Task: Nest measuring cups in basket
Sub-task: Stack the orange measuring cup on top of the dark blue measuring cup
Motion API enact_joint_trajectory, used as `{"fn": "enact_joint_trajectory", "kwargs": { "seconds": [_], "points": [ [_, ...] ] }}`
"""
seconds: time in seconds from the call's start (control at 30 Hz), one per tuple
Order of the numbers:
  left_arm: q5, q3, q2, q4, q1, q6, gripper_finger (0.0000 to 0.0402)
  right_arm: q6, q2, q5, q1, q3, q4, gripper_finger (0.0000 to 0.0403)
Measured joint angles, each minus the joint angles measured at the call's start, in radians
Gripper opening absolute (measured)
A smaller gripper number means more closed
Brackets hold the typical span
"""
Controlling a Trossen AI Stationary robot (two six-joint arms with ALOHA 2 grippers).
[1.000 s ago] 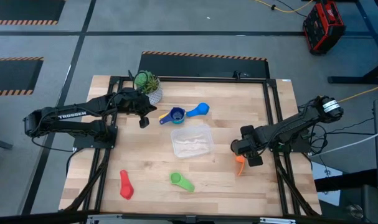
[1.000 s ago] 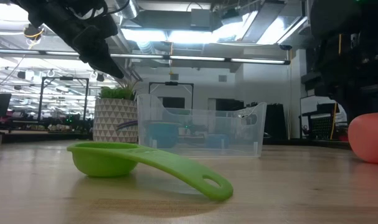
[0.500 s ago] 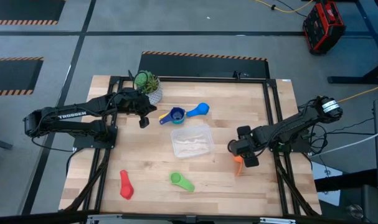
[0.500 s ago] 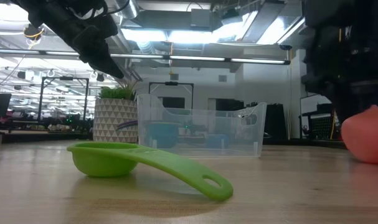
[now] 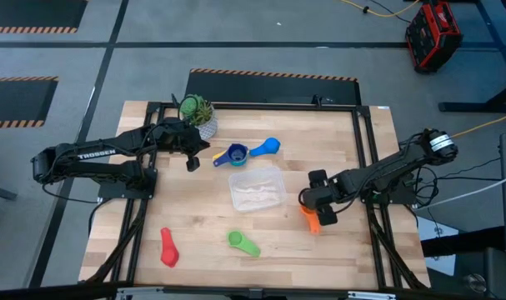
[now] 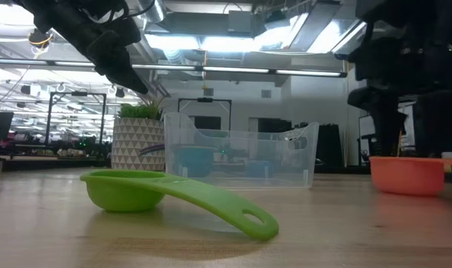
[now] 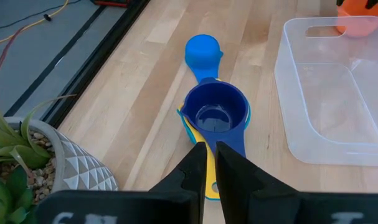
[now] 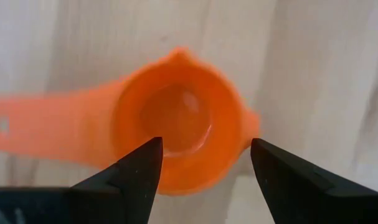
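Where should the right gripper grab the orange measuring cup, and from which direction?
Probably the bowl rim, from straight above. The orange measuring cup sits upright on the table, mouth up, and the right gripper is open with its fingers above the bowl. The flat handle sticks out at rim height, harder to pinch. Closing across the bowl wall, or one finger inside the rim, looks the more secure hold.
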Motion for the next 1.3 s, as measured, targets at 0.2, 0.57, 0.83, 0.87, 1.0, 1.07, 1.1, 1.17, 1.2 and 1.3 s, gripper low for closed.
{"fn": "enact_joint_trajectory", "kwargs": {
  "seconds": [0.2,0.57,0.83,0.87,1.0,1.07,1.1,1.17,1.2,1.3],
  "points": [
    [0.000,0.000,0.000,0.000,0.000,0.000,0.0028,-0.025,0.000,0.054,0.000,0.000,0.034,0.0248],
    [0.000,0.000,0.000,0.000,0.000,0.000,0.0028,-0.383,-0.001,0.049,0.000,0.137,0.004,0.0248],
    [0.000,0.000,0.000,0.000,0.000,0.001,0.0028,-0.528,0.028,-0.072,-0.068,0.148,0.011,0.0248],
    [0.000,0.000,0.000,0.000,0.000,0.001,0.0027,-0.536,0.034,-0.073,-0.078,0.148,0.018,0.0248],
    [0.000,0.000,0.000,0.000,0.000,0.001,0.0028,-0.579,0.065,-0.083,-0.112,0.148,0.024,0.0248],
    [0.000,0.000,0.000,0.000,0.000,0.001,0.0027,-0.578,0.088,-0.127,-0.126,0.148,0.021,0.0248],
    [0.000,0.000,0.000,0.000,0.000,0.001,0.0028,-0.578,0.098,-0.152,-0.130,0.148,0.020,0.0248],
    [0.000,0.000,0.000,0.000,0.000,0.001,0.0027,-0.578,0.117,-0.179,-0.135,0.148,0.024,0.0248],
    [0.000,0.000,0.000,0.000,0.000,0.001,0.0028,-0.578,0.125,-0.182,-0.136,0.148,0.023,0.0248],
    [0.000,0.000,0.000,0.000,0.000,0.001,0.0028,-0.578,0.150,-0.184,-0.137,0.148,0.032,0.0248]
  ]
}}
